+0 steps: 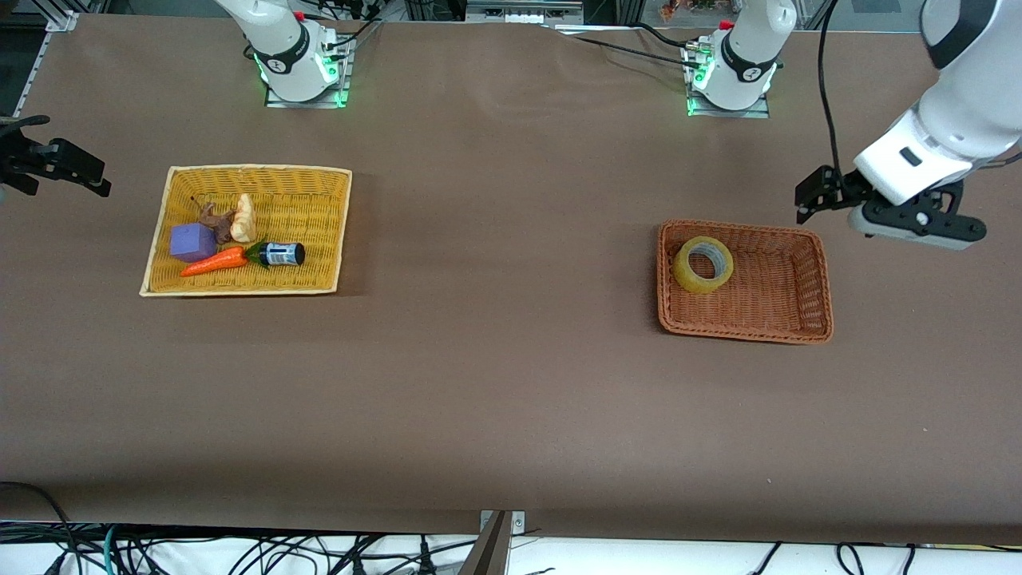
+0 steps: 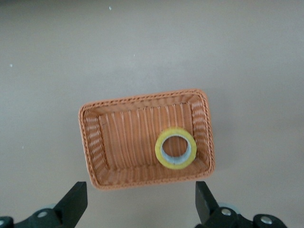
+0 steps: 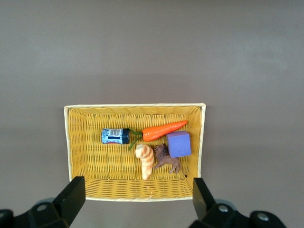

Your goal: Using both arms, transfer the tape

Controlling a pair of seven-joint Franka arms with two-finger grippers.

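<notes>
The tape (image 1: 703, 265), a yellowish ring-shaped roll, lies in the orange-brown wicker basket (image 1: 744, 333), in the corner toward the robots and the table's middle. In the left wrist view the tape (image 2: 175, 148) lies inside that basket (image 2: 142, 183). My left gripper (image 1: 803, 204) is open and empty, up in the air over the table beside the basket, toward the left arm's end; the left wrist view shows it (image 2: 141, 206) spread wide. My right gripper (image 1: 100, 180) is open and empty over the table's edge at the right arm's end, also shown in the right wrist view (image 3: 137, 202).
A yellow wicker basket (image 1: 255, 169) toward the right arm's end holds a purple block (image 1: 192, 242), a toy carrot (image 1: 214, 261), a small dark bottle with a white label (image 1: 281, 254), a brown toy animal (image 1: 212, 219) and a pale bread-like piece (image 1: 244, 217).
</notes>
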